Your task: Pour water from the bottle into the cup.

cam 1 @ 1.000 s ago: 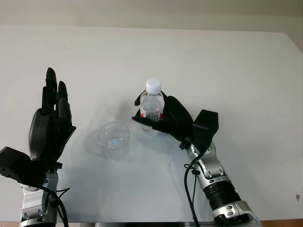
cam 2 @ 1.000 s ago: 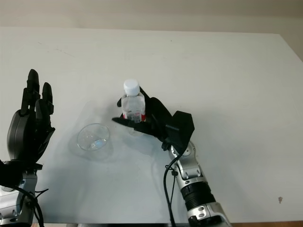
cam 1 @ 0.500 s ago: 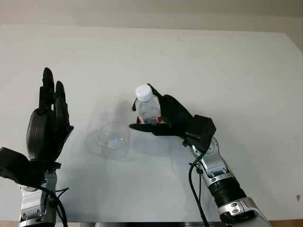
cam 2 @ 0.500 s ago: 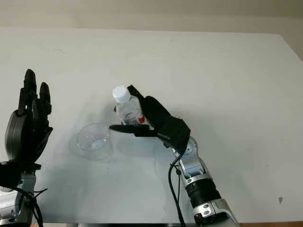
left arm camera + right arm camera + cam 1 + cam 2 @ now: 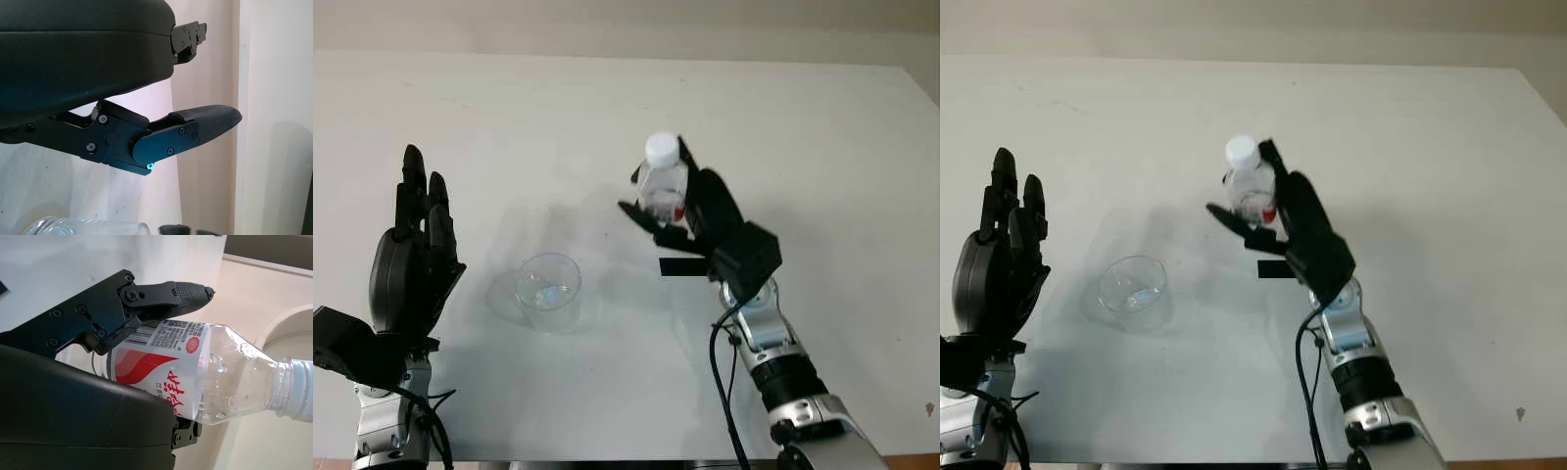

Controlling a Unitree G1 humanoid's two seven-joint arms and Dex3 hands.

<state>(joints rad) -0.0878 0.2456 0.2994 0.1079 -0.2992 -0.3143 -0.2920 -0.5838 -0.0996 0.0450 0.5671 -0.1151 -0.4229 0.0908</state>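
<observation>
Holding item: your right hand (image 5: 705, 220) grips the bottle (image 5: 662, 191), lifted, neck up, white cap on. Bottle sits right of and beyond the cup (image 5: 548, 291) on the table (image 5: 803, 127), well apart. Left hand (image 5: 411, 269), open, stands nearer, left of the cup.

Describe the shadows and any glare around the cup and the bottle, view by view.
Left eye view: the clear plastic cup throws a soft grey shadow to its left on the white table; the right robot hand, holding the clear white-capped water bottle, shadows the table beneath. Right wrist view: small bright highlights glint on the bottle's shoulder. Left wrist view: the open left robot hand is dark against a bright, pale background.
</observation>
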